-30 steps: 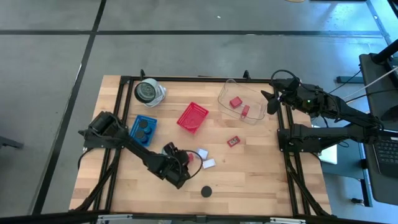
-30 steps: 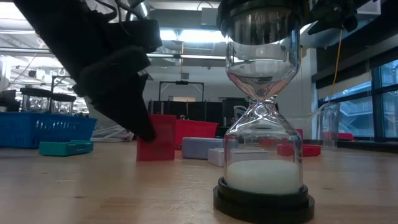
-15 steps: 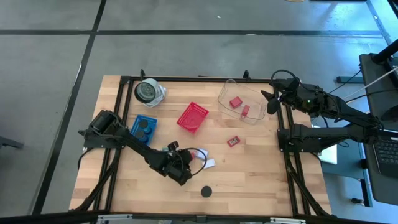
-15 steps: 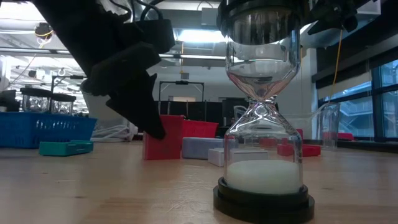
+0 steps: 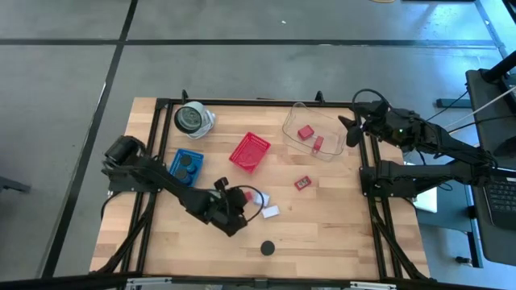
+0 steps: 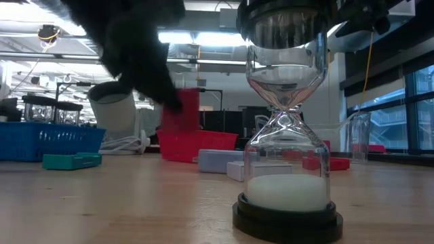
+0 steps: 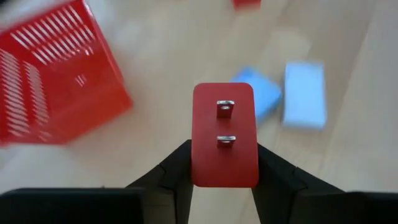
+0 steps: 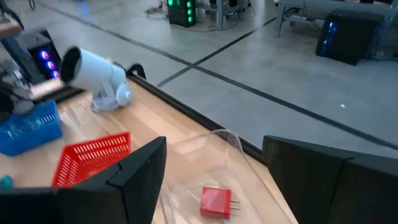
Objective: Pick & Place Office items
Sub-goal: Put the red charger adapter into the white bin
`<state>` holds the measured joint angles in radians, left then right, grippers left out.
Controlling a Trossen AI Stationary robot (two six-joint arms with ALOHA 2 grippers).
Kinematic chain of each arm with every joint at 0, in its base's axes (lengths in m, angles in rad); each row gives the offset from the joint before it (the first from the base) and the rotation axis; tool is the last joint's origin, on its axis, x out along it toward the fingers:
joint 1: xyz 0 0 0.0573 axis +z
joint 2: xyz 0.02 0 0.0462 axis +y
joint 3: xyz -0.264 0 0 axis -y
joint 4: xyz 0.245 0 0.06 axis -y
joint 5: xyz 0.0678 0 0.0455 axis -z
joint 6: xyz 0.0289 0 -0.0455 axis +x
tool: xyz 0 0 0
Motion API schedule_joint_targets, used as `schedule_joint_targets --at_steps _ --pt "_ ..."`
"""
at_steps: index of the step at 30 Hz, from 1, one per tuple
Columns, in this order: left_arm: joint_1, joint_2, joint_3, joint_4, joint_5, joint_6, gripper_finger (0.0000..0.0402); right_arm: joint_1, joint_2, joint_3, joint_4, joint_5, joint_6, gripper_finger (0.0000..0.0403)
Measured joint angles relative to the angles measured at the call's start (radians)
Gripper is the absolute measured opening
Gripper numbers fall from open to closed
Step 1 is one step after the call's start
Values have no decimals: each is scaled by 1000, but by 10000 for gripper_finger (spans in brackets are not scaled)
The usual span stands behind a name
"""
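Note:
My left gripper [image 5: 235,201] is shut on a red block [image 7: 224,134] with two metal prongs, just above the table's middle front; the low view shows the block [image 6: 182,108] raised off the wood. Beside it lie a pale-blue rectangle [image 5: 260,197] and a white one [image 5: 271,212]. Another red block [image 5: 302,183] lies farther right. Two red blocks [image 5: 305,132] sit in a clear container [image 5: 316,121]. My right gripper [image 5: 352,129] waits open at that container's right side, holding nothing. My left gripper pinches the red block between its two fingers, by the block's two side edges near the end closest to the wrist [image 7: 198,168]. The fingers slant down from the table's left. The block sticks out beyond the fingertips, pronged face toward the wrist camera, clear of the table.
A red mesh basket [image 5: 249,151] stands behind the left gripper, and a blue tray [image 5: 187,166] with black discs lies to its left. An hourglass [image 6: 288,122] stands near the front edge. A white round device [image 5: 193,119] sits far left. A teal piece [image 6: 71,160] lies by the tray.
My left gripper has taken hold of the red block, which stood on the table, and has raised it clear of the wood. My right arm has kept still.

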<state>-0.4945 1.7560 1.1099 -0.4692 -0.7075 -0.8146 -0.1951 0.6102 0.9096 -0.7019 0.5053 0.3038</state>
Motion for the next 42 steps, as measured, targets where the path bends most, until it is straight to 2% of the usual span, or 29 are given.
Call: schedule_joint_targets --at_steps 5,10,16,18,20,21,24,26,28,33,36,42 --pt "0 -120 0 48 -105 22 125 0 3 0 51 13 52 270" --pt "-1 -222 0 178 -168 185 122 0 15 1 93 79 100 270" --pt "11 -256 0 407 -149 440 124 -1 41 1 102 74 127 270" --pt "25 -256 0 465 -115 498 124 -1 54 1 100 25 129 270" --pt "47 -249 0 512 -95 528 124 -1 74 1 101 -84 135 270" --pt "59 -247 0 521 -92 540 124 -1 90 1 103 -177 132 270" --pt "106 -246 0 535 -73 555 124 6 146 0 128 -577 16 270" --pt "144 -246 0 549 -39 555 124 27 201 1 179 -800 -61 270" --pt "181 -238 0 592 17 561 124 68 255 0 217 -903 -115 270" --pt "241 -195 0 688 162 607 123 146 383 -1 234 -875 -300 270" --pt "269 -176 0 709 211 608 124 177 444 0 286 -860 -347 270" --pt "292 -148 1 737 268 620 124 191 490 0 324 -704 -450 270"
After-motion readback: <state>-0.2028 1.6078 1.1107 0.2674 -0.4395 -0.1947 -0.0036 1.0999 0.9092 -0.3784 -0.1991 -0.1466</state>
